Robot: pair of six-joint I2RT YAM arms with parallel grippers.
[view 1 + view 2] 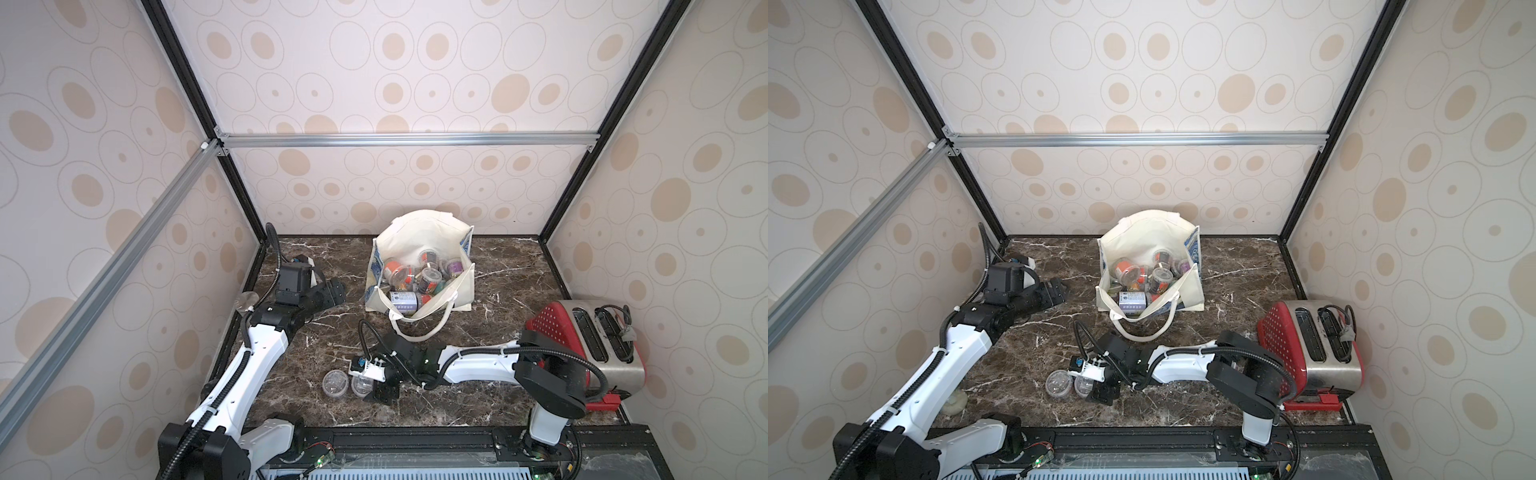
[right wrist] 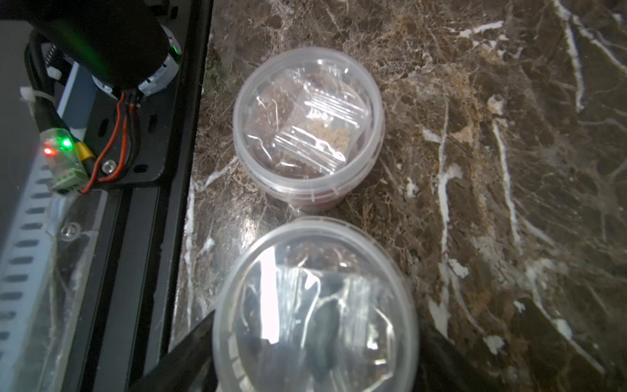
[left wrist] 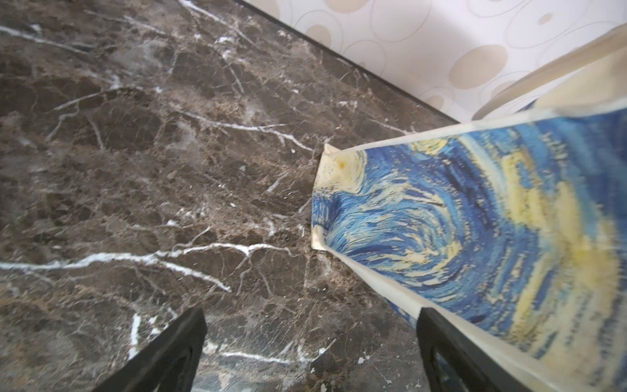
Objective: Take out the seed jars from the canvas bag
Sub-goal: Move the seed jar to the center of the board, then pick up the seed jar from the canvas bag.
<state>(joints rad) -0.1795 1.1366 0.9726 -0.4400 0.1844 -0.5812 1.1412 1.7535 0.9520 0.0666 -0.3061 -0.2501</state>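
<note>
The canvas bag [image 1: 415, 237] [image 1: 1142, 237] lies open at the back middle of the marble table, with several seed jars [image 1: 419, 278] piled inside. Two clear seed jars stand near the front edge: one [image 1: 335, 383] [image 2: 307, 115] on its own, and beside it a second jar [image 1: 360, 384] [image 2: 315, 305]. My right gripper [image 1: 365, 384] [image 2: 315, 322] is around this second jar, a finger at each side of the lid; whether it is gripping does not show. My left gripper [image 1: 336, 291] [image 3: 312, 315] is open and empty above the marble, just left of the bag's printed side [image 3: 475, 217].
A red and steel toaster [image 1: 590, 336] stands at the right, close behind my right arm. The bag's strap handle [image 1: 419, 332] loops onto the table toward my right wrist. The black front rail [image 2: 142, 237] runs close beside the two jars.
</note>
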